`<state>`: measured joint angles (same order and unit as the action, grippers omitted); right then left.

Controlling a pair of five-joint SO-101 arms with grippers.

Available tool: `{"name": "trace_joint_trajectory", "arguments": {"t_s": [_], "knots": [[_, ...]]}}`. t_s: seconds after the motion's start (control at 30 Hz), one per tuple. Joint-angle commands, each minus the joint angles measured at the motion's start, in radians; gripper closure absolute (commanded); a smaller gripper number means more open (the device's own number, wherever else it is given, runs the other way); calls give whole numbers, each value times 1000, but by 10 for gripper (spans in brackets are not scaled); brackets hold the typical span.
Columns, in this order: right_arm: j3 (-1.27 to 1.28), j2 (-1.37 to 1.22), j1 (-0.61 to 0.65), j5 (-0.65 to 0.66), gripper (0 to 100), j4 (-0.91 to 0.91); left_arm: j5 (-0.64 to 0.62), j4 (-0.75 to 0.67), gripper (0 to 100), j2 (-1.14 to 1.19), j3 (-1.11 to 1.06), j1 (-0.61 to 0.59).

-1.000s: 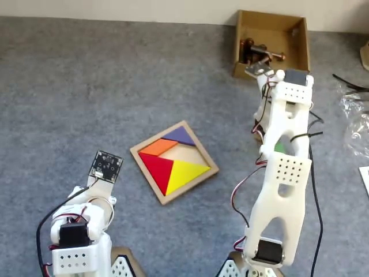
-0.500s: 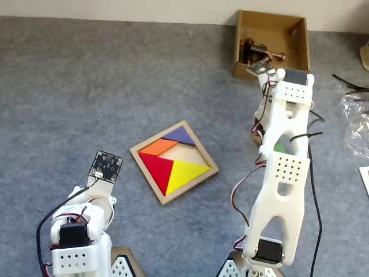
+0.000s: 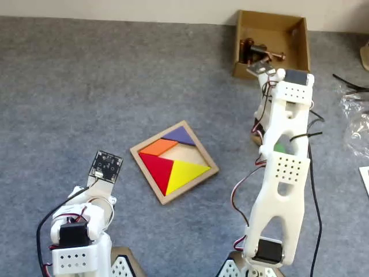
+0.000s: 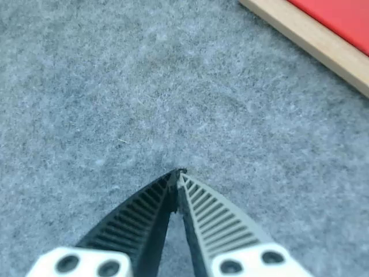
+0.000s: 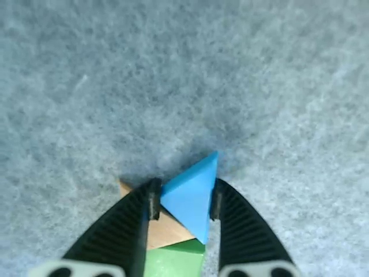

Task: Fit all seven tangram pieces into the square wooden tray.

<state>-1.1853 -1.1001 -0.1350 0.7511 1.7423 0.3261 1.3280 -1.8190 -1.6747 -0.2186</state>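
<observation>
Blue triangle [image 5: 193, 184] is pinched between the right gripper's [image 5: 184, 199] jaws, with a tan piece [image 5: 164, 228] and a green piece [image 5: 173, 259] close by it, over grey carpet [image 5: 173, 69]. The left gripper [image 4: 177, 176], pressed together, hangs over carpet near the tray [image 4: 305, 34]. The tray holds 4 pieces: purple [image 3: 180, 136], orange [image 3: 158, 147], red [image 3: 158, 167], yellow [image 3: 184, 173]. A cardboard box [image 3: 282, 29] stands beyond the right arm [image 3: 282, 173].

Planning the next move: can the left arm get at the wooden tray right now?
Probably yes. The left claw is shut over bare carpet, and the tray lies close ahead with nothing between them.
</observation>
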Motion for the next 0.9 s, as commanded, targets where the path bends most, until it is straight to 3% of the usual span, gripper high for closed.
{"name": "trace_joint_trajectory", "arguments": {"t_s": [0.0, 0.3, 0.67, 0.87], "knots": [[-105, 21, 21, -17, 964, 22, -11, 8, 986, -8, -21, -4], [-246, 19, 76, -84, 964, 22, -11, 8, 986, -8, -21, -4], [-245, 27, 180, -86, 965, 24, -11, 8, 986, -8, -21, -4], [-163, 185, 248, -144, 965, 24, -11, 8, 986, -8, -21, -4]]}}
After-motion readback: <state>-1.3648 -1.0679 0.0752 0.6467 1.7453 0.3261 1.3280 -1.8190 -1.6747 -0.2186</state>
